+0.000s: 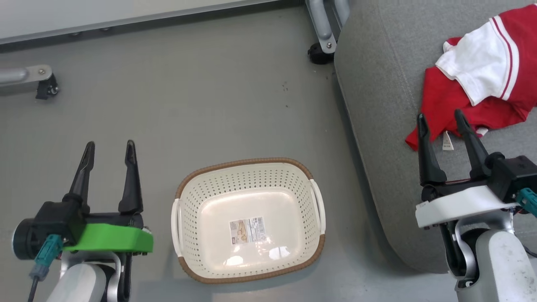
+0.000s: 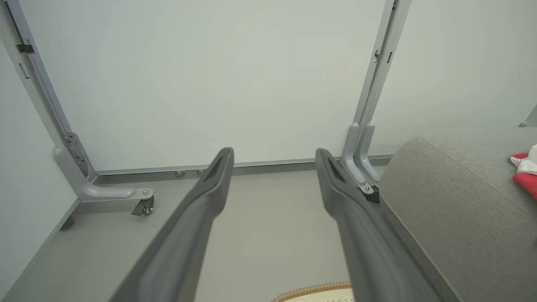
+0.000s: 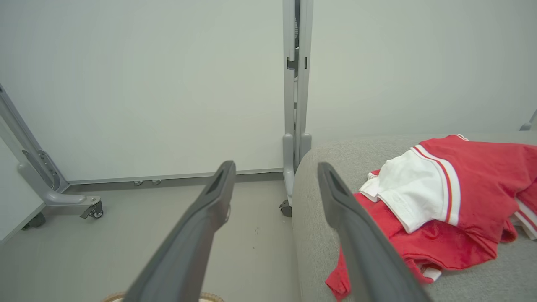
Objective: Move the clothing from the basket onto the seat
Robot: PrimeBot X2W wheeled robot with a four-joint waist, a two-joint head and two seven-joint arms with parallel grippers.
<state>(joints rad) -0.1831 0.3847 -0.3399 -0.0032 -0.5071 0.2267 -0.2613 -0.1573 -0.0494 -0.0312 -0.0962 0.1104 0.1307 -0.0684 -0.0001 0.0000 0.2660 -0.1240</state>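
Spreading across most of the head view, the grey floor (image 1: 209,105) is smooth and matte, with a few dark specks near the upper middle. Pale partition panels (image 2: 209,84) close off the room along the top of the frame. The seat (image 1: 377,84), grey woven cloth with a rounded edge and a stitched seam, takes up the right side. The basket (image 1: 247,161) stands on the floor at lower centre, just left of the seat, its cream perforated walls and brown rim in plain sight. The clothing (image 1: 453,100), red with a white panel and thin stripes, lies crumpled on the seat at the upper right. The left pincer (image 1: 110,144) hangs over the floor at lower left, fingers apart, nothing between them. The right pincer (image 1: 439,115), at lower right, is likewise spread, its tips over the near edge of the clothing; whether they touch it I cannot tell. Grey metal legs (image 1: 25,77) on small black casters (image 1: 319,54) carry the panels, one at upper left, one at top centre beside the seat's corner. A barcode sticker (image 1: 247,230) sits on the basket's bare bottom.
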